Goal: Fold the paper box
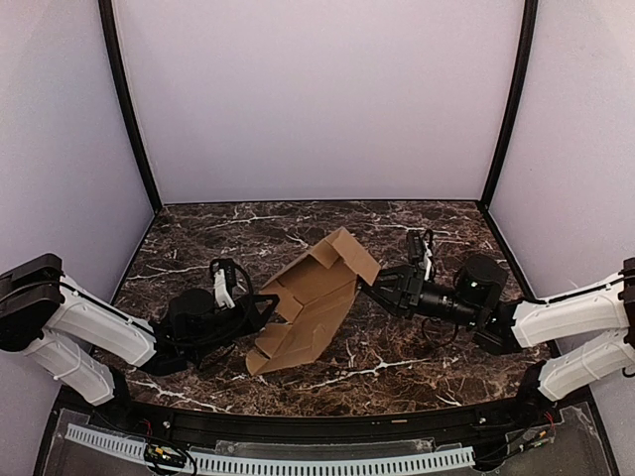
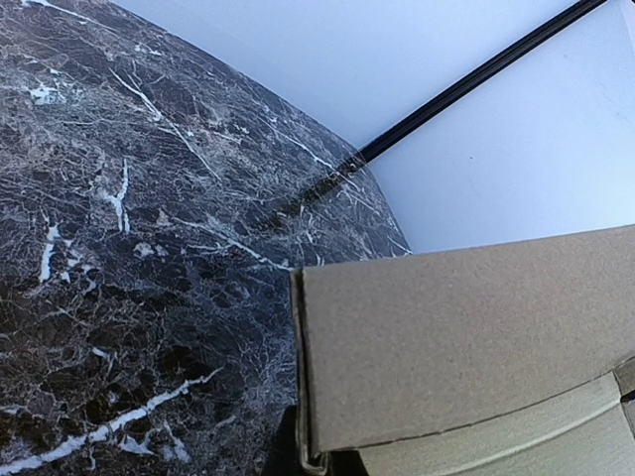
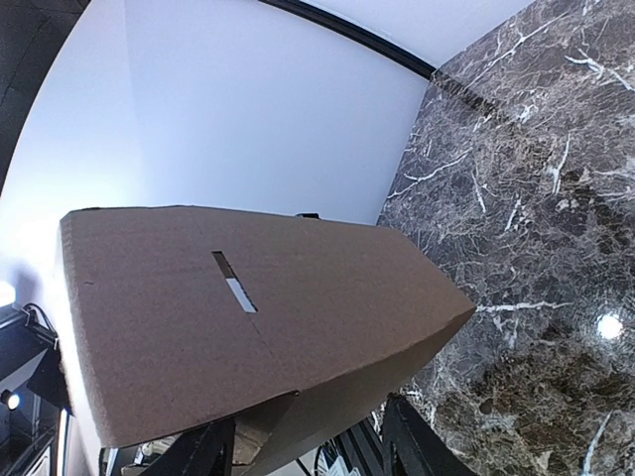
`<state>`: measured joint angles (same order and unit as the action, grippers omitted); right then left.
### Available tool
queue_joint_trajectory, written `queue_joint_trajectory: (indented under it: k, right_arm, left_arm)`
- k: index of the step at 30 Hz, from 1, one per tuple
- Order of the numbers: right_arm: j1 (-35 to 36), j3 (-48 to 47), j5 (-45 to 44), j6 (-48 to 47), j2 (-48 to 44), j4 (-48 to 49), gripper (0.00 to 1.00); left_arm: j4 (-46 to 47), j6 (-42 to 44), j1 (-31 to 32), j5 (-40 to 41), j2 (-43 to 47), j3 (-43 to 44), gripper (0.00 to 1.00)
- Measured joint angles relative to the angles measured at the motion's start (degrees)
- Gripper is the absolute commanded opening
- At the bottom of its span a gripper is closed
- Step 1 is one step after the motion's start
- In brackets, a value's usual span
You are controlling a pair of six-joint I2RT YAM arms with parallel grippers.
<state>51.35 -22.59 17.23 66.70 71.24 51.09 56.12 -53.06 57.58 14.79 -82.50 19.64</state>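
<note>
Box: one, part-folded.
Grippers: two, mine.
Left gripper: clamped on box edge.
Right gripper: jaws astride box; grip I cannot tell.

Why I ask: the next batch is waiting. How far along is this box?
Done: the paper box has panels creased up into a partial shell. In hand: the left gripper is shut on its left edge; the right gripper straddles its right edge, grip unclear. Left: end flaps stand open, so closing and tucking remain.

Left hand pinched shut, right hand parted, both reaching inward.
</note>
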Motion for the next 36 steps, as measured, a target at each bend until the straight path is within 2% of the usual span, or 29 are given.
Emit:
queue_joint_trajectory:
  k: [5,10,19,24,26,30,31,36]
  right_arm:
    - [0.7,-1.3,0.3,0.3,2.5,1.0,0.49]
    - [1.3,-1.4,0.8,1.3,4.6,2.6,0.43]
    - [1.8,-1.4,0.8,2.4,5.0,3.4,0.14]
    - [1.8,-1.4,0.5,2.8,5.0,2.8,0.01]
    - [1.8,-1.4,0.1,2.9,5.0,2.5,0.05]
    - [1.8,-1.4,-0.2,2.6,5.0,2.2,0.30]
    - [1.8,-1.4,-0.3,2.8,5.0,2.2,0.34]
    - [1.8,-1.3,-0.5,0.8,1.4,-2.1,0.42]
  left_arm:
    - [0.4,0.1,-0.1,-0.3,-0.2,0.0,0.01]
    - [0.5,0.4,-0.2,-0.4,-0.4,0.0,0.01]
    - [0.3,2.1,-0.3,-0.3,-0.4,0.3,0.01]
    - [-0.5,4.3,-1.0,1.0,-0.4,1.4,0.01]
    - [-1.1,5.1,-1.1,1.3,-0.4,1.8,0.01]
    - [-2.1,6.4,-1.1,1.3,-0.4,2.2,0.01]
    - [-2.3,6.6,-1.1,1.2,-0.4,2.3,0.01]
    - [-3.3,8.2,-0.7,0.0,-0.1,3.0,0.01]
